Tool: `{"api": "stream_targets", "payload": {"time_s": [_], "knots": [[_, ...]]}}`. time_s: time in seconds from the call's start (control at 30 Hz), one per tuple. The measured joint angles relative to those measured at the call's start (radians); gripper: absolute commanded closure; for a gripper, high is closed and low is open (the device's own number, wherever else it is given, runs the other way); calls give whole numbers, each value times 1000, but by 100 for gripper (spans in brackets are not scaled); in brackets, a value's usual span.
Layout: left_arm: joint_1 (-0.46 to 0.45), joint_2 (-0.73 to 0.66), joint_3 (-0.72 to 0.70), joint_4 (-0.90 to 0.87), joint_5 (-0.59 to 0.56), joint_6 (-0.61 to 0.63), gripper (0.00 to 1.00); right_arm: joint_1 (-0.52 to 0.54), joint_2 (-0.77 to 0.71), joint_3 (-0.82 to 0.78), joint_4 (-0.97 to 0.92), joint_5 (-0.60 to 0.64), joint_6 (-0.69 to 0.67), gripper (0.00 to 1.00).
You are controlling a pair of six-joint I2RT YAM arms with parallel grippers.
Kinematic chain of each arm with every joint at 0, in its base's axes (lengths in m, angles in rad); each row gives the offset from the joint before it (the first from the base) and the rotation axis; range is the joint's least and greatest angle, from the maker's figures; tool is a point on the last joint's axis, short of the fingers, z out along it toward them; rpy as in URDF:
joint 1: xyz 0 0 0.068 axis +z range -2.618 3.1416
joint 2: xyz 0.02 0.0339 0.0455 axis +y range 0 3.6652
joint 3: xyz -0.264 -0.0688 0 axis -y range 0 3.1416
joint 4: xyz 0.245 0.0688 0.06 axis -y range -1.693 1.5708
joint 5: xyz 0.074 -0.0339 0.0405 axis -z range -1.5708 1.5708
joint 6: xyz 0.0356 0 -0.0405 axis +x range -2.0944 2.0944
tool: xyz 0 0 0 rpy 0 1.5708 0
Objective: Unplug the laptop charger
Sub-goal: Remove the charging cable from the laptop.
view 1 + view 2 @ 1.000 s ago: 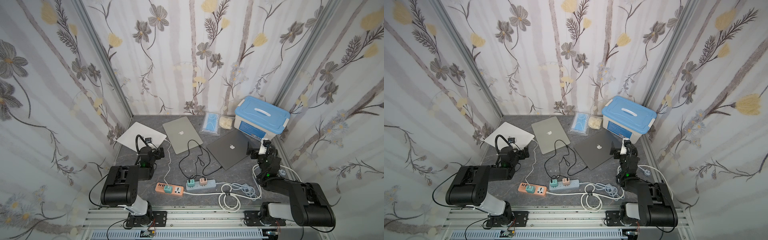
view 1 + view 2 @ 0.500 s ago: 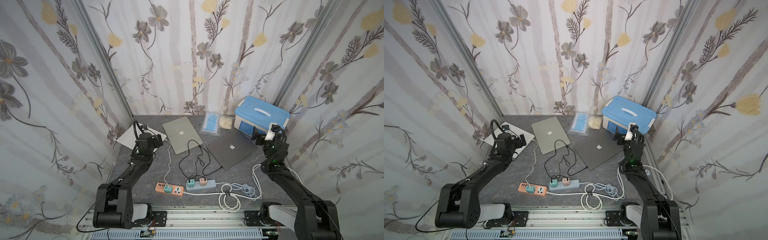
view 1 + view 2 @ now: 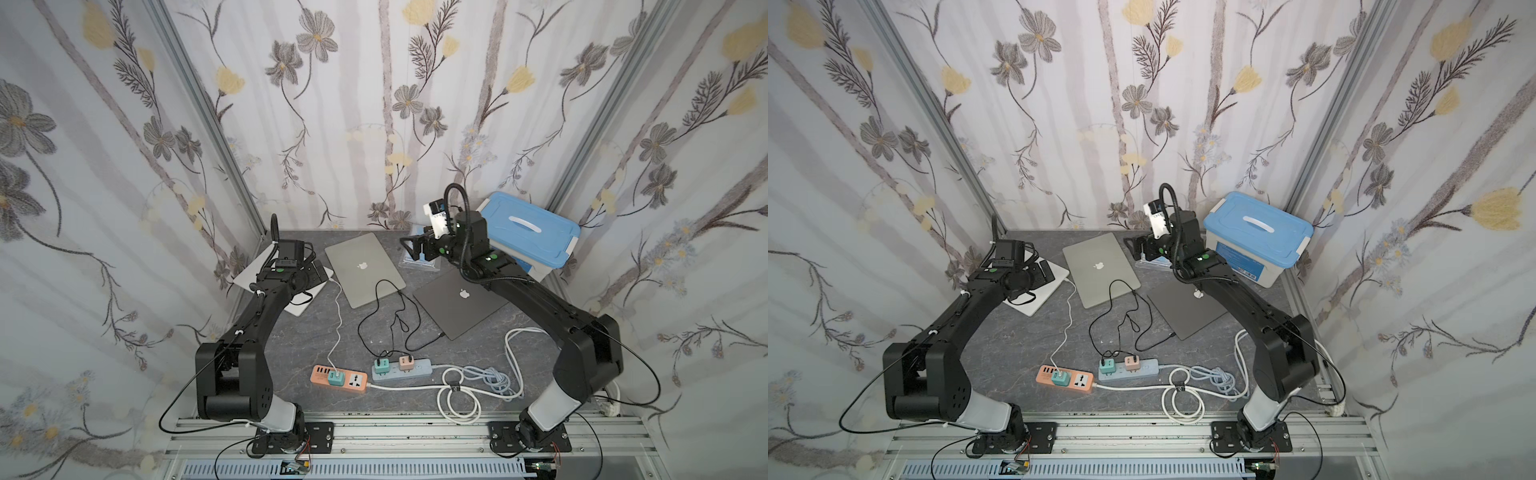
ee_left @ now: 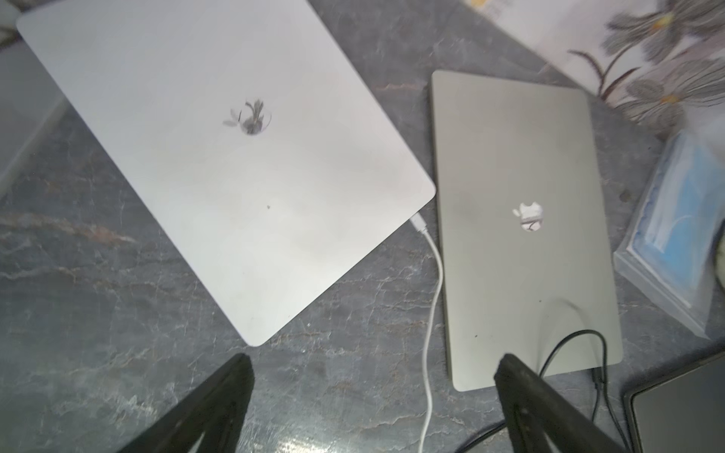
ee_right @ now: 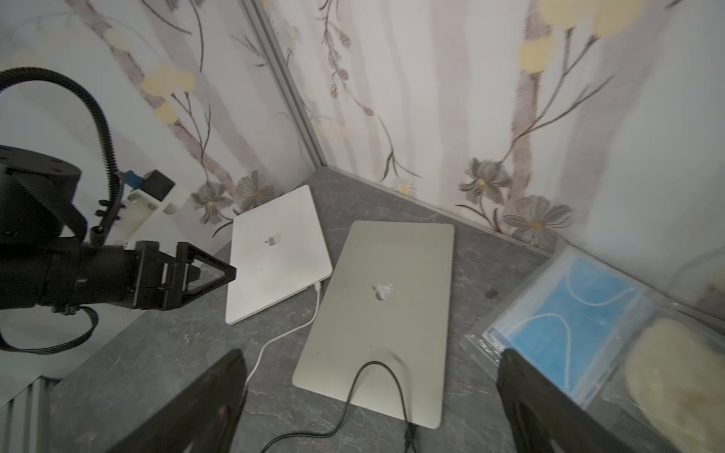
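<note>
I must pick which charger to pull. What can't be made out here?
- Black cables: both top views, too thin and tangled to trace to the teal adapter or pink adapter.
- Dark laptop: right arm covers its far side in both top views; frame edge cuts it in left wrist view.
- Pale lump beside mask pack: blurred, right wrist view.

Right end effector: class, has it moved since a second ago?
Yes. The right end effector went from beside the dark laptop toward the back wall, now over the mask packet.
</note>
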Motion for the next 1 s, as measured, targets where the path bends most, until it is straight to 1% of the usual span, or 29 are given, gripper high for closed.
{"api": "stream_targets", "payload": {"time_s": [0.1,0.23,0.33,0.47,0.6,1.0], "knots": [[42,34,-13,-51,16,-9,0,91,167,201,-87,-18,8,0],[53,59,-33,-72,49,-10,0,166,357,407,-173,-69,36,1],[68,84,-42,-84,50,-11,0,198,476,520,-219,-101,68,2],[91,126,-42,-84,50,-22,0,240,598,637,-267,-128,97,3],[106,161,-33,-83,52,-33,1,284,664,668,-297,-150,101,5],[110,185,-20,-80,4,-36,1,336,772,671,-315,-190,124,21]]}}
